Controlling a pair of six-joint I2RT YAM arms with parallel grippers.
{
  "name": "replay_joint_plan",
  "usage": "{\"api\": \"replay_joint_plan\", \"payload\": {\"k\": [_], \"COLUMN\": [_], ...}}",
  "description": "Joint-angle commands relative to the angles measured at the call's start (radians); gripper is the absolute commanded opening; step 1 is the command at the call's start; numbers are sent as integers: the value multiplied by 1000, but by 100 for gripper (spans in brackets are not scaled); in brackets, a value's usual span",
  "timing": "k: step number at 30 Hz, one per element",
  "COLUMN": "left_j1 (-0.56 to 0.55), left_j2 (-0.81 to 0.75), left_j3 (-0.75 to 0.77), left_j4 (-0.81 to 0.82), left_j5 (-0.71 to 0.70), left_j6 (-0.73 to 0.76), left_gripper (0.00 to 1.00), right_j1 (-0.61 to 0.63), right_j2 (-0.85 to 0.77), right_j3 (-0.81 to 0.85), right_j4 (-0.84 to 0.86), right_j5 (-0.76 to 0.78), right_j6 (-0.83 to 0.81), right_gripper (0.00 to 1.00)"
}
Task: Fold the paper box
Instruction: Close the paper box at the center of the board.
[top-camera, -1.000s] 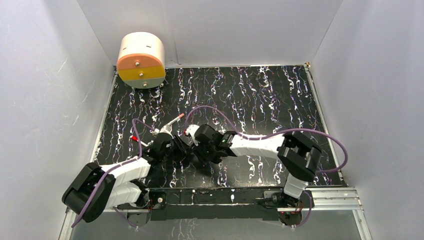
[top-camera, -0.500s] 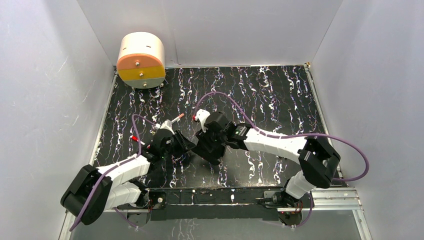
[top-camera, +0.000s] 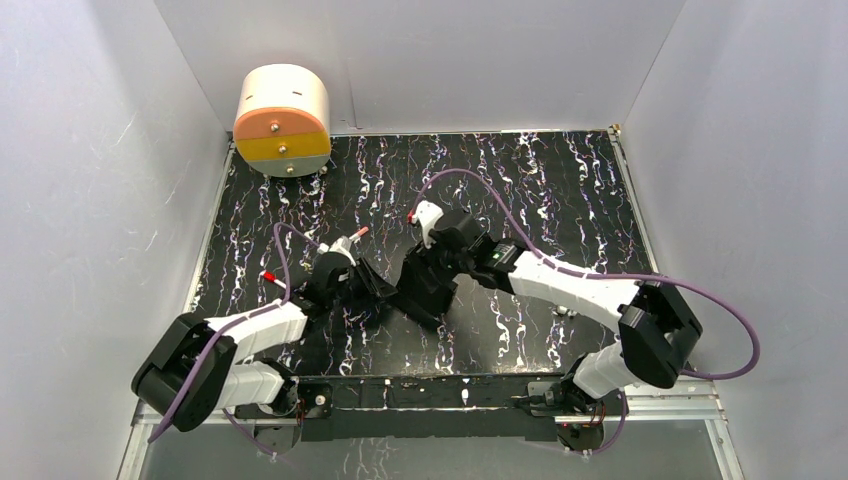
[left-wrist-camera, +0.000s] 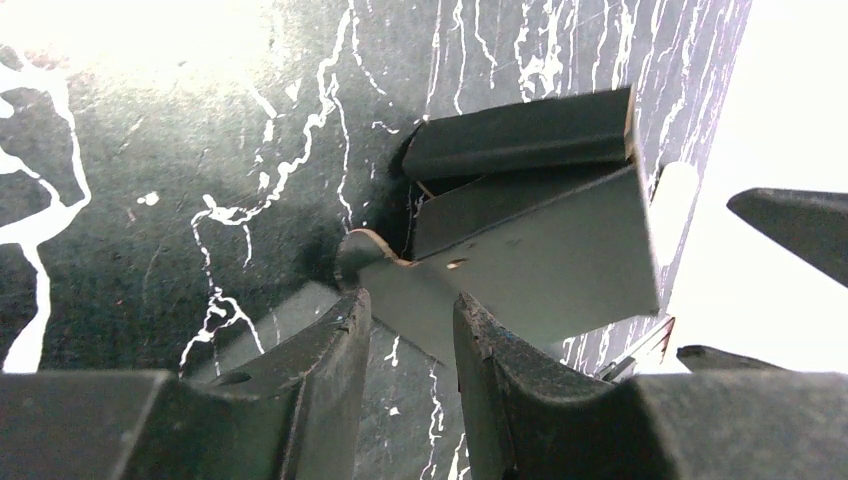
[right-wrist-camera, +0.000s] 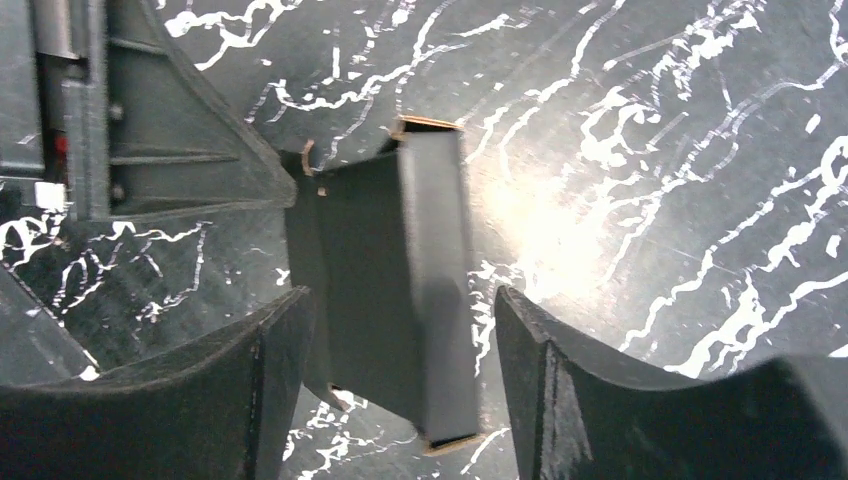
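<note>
Paper box (left-wrist-camera: 540, 250) flap at part-open left gripper (left-wrist-camera: 410, 330); right gripper (right-wrist-camera: 400, 330) has spread wider, straddling it

The top external view looks steeply down from above and behind the two arm bases, taking in the whole marbled worktop (top-camera: 560, 190) and the white walls around it. The left wrist view sits very close — low over the marbling, looking out between the left hand (left-wrist-camera: 408, 330) and its dark fingers (left-wrist-camera: 330, 370) at the paper box (left-wrist-camera: 540, 260). The right wrist view looks almost straight down (equally near) past the right hand (right-wrist-camera: 400, 340) onto the same box. All three share that box, near the worktop's middle (top-camera: 385, 290) — the left hand shows in the right wrist view's upper left.
</note>
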Motion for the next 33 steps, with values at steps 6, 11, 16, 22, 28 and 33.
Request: {"api": "replay_joint_plan", "payload": {"k": [6, 11, 16, 22, 28, 33], "left_j1": [-4, -7, -11, -18, -30, -53], "left_j2": [73, 99, 133, 153, 165, 192], "left_j3": [72, 84, 105, 122, 158, 191], "left_j4": [42, 44, 49, 49, 29, 24], "left_j5": [42, 41, 49, 47, 50, 52], "left_j6": [19, 25, 30, 34, 49, 54], "left_gripper": [35, 35, 35, 35, 37, 37], "right_j1": [-119, -139, -152, -166, -213, -247], "right_j2": [2, -7, -11, -4, 20, -5], "right_j3": [-90, -134, -140, -156, -218, -323], "right_j4": [109, 171, 186, 190, 269, 396], "right_j5": [-171, -259, -303, -306, -343, -379], "right_j6": [11, 33, 57, 98, 190, 321], "right_gripper": [76, 75, 75, 75, 50, 32]}}
